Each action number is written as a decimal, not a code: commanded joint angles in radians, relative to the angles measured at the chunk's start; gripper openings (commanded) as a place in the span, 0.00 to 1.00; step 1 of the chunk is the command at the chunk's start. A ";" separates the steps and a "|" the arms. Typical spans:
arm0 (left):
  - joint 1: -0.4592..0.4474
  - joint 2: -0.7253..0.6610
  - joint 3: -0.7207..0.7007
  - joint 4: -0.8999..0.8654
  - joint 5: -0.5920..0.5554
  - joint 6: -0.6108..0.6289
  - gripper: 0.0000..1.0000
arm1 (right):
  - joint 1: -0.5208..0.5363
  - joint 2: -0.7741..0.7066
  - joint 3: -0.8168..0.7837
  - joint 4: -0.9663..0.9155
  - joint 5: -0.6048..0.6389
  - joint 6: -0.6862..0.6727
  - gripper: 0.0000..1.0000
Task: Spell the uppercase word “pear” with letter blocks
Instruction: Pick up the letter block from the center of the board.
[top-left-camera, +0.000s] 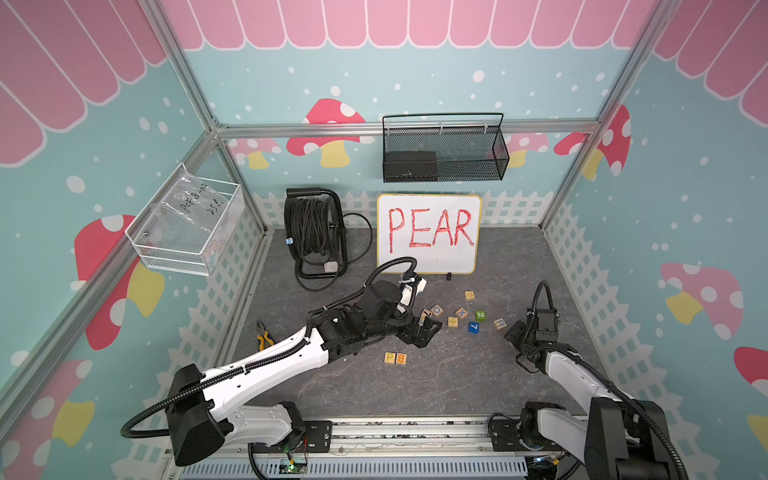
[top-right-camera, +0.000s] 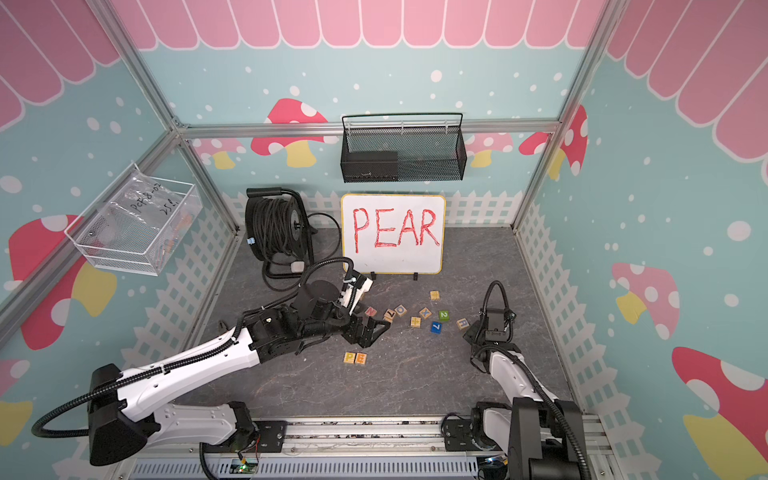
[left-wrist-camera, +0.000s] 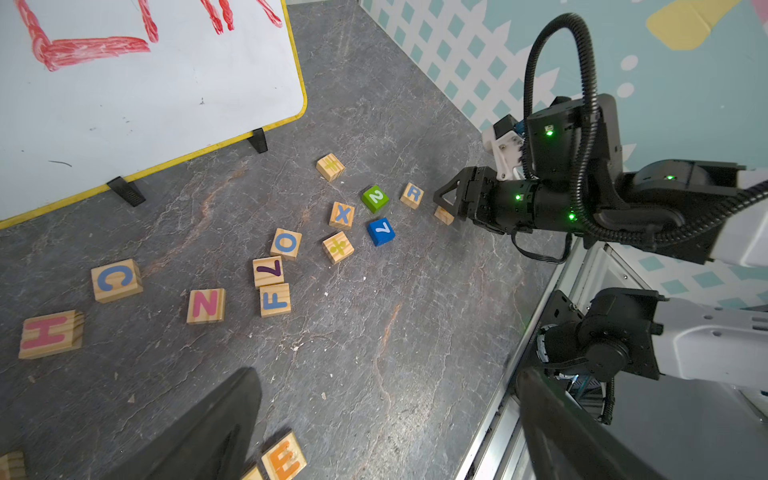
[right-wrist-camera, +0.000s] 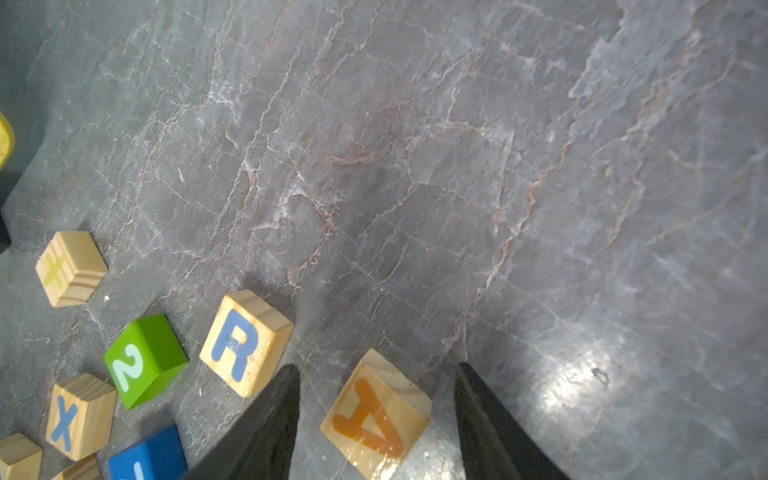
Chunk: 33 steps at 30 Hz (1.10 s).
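Two of the four are lined up closest to the robot's base: the P block (top-left-camera: 390, 358) and the E block (top-left-camera: 401, 358) sit touching side by side on the grey surface (top-left-camera: 415, 386), P on the left. A bit further out, the left hand (top-left-camera: 428, 332) hangs over the surface with its jaws spread wide and nothing in them. It's right at the near edge of a loose scatter of wooden blocks. Over on the right side, the right hand (right-wrist-camera: 376, 368) is down low with the A block (right-wrist-camera: 376, 415) sitting between its fingers (right-wrist-camera: 266, 424). The wrist view shows a gap on either side of the block, so it's partly open and straddling the block, not gripping it. The A lies flat on the surface, orange letter face up. Just beside it, outside the fingers, is the R block (right-wrist-camera: 245, 343), blue letter up. Then come the green 2 cube (top-left-camera: 480, 315) and the blue 7 cube (top-left-camera: 473, 327), in with the scatter. At the very back, the whiteboard (top-left-camera: 428, 232) with PEAR in red stands against the wall, with a black cable reel (top-left-camera: 311, 232) next to it.
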 joint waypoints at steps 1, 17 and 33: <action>-0.008 -0.018 0.006 -0.011 -0.020 0.010 0.99 | -0.003 0.028 0.008 0.002 -0.006 -0.005 0.59; -0.011 -0.013 0.006 -0.017 -0.034 0.016 0.99 | 0.012 0.107 0.001 0.027 -0.053 -0.029 0.44; -0.013 -0.019 0.008 -0.019 -0.037 0.016 0.99 | 0.108 0.115 0.035 -0.080 0.020 -0.108 0.48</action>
